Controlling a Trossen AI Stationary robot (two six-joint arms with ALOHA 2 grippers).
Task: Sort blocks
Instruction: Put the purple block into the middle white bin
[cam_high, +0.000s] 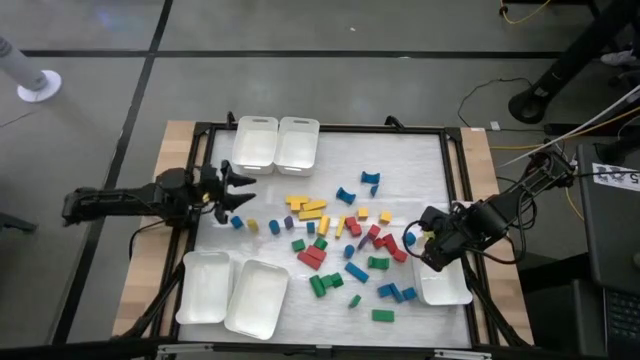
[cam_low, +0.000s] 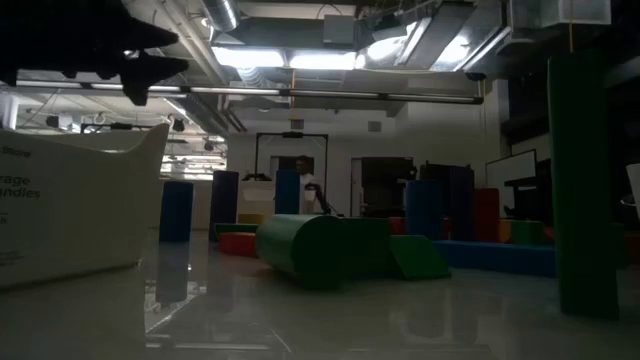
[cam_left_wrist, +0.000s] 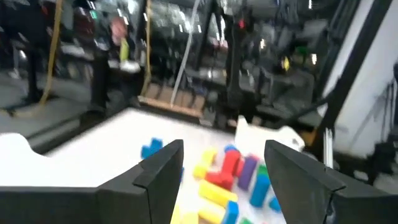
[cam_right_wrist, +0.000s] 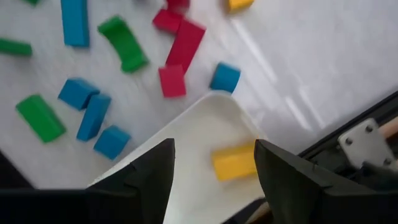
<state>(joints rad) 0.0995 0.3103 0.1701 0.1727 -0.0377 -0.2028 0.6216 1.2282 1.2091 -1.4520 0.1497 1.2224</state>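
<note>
Right gripper (cam_high: 428, 243) hangs w/ fingers spread, empty, above the near-right white tray (cam_right_wrist: 205, 130); a yellow block (cam_right_wrist: 234, 160) lies inside that tray. Remaining blocks (cam_high: 345, 245), mixed colours, lie scattered over table centre. Left gripper (cam_high: 238, 190), fingers likewise spread, nothing between them, hovers at table's left side near two small blocks.

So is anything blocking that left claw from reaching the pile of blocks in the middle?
Nothing visible does. The left gripper hangs open at the table's left edge, and between it and the blocks lies only bare white mat, with a few stray blocks just below its line. The trays stand off to the sides.
</note>
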